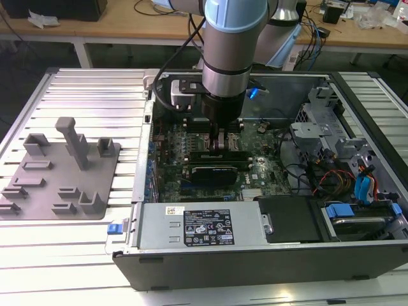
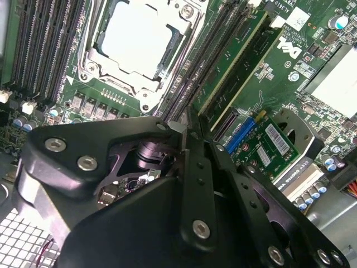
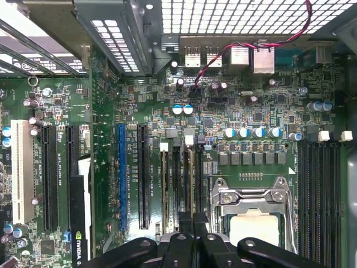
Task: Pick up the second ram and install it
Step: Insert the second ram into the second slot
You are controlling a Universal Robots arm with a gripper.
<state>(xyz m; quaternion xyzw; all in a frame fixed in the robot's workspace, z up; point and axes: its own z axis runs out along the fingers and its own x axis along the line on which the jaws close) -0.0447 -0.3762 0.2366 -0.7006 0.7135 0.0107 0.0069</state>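
Observation:
My gripper reaches down into the open computer case, over the memory slots beside the CPU socket. Its two black fingers stand pressed close together. The second ram, a narrow green stick with a white slot latch at its far end, stands in a slot in line with the gripper, its near end running in between the fingers. In the first wrist view it shows as a thin pale edge leading into the gripper. Another green stick sits in the neighbouring slot.
A grey plastic holder tray lies on the slatted table at the exterior view's left. A black expansion card sits just in front of the gripper. The power supply, drive cage and cables crowd the case.

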